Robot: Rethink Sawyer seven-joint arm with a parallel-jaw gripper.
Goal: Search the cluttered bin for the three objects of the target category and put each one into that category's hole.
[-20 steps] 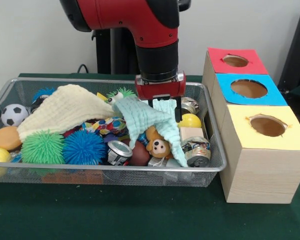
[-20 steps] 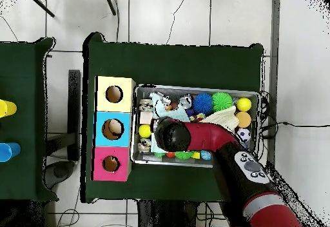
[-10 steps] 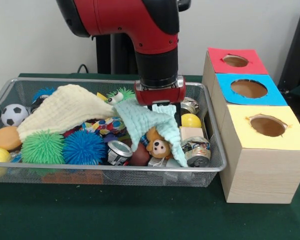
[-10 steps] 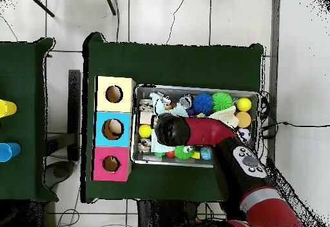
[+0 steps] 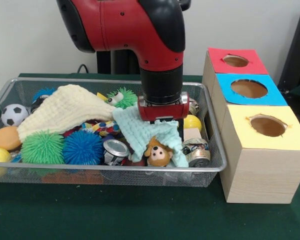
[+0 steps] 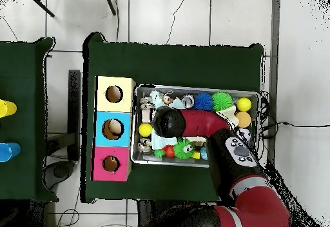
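**Arm low in the wire bin, over the mint cloth**

The red arm (image 5: 140, 30) drops straight down into the wire bin (image 5: 210, 167). Its hand (image 5: 166, 121) presses into the mint cloth (image 5: 142, 131); the fingers are apart. A teddy bear (image 5: 157, 151) lies at the cloth's front edge, beside crushed cans (image 5: 114, 150). No writing is readable. The three-holed box (image 5: 255, 150) stands just beside the bin on the desk (image 5: 115, 215).

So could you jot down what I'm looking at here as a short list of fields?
container: wire mesh bin on a green table
arm: red and black, reaching down into the bin
gripper: low over a pale green cloth; fingers apart
beside the cloth: small brown plush monkey, crushed can
other clutter: cream cloth, spiky blue ball, soccer ball
boxes: red, blue, yellow, each with a hole
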